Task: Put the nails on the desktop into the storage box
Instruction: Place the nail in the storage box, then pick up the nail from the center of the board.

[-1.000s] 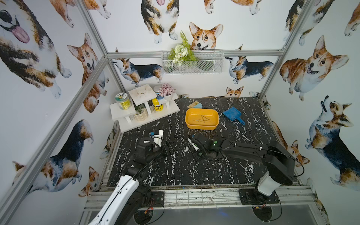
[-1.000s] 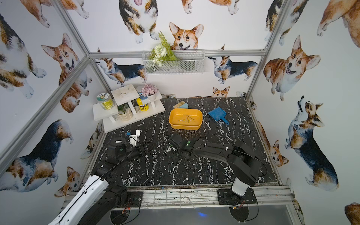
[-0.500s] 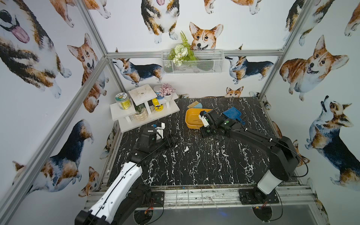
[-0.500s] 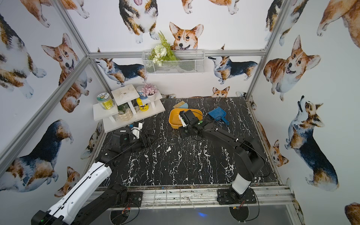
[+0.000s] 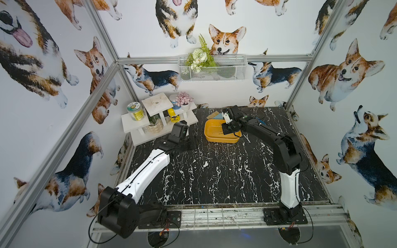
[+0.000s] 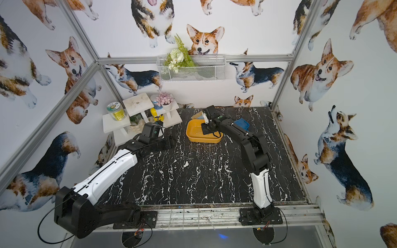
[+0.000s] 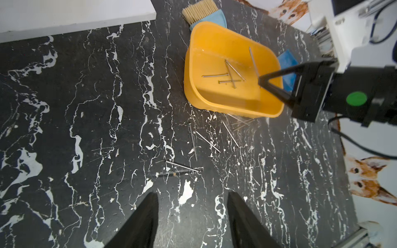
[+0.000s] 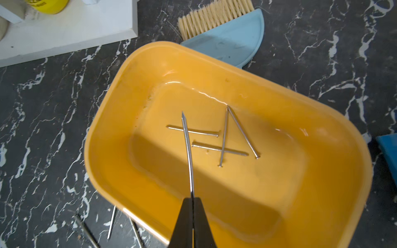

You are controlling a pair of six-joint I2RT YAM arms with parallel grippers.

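The yellow-orange storage box stands at the back of the black marble desktop. Several nails lie crossed on its floor. My right gripper hangs over the box, shut on one nail that points out over the box floor. More nails lie on the desktop in front of the box. My left gripper is open and holds nothing. It hovers over the desktop just short of those loose nails.
A white tiered shelf with jars and plants stands at the back left. A brush lies behind the box and a blue dustpan lies to its right. A dark thin rod lies among the loose nails.
My right arm has carried the nail from the middle of the desktop back to above the box. My left arm has reached forward toward the loose nails.
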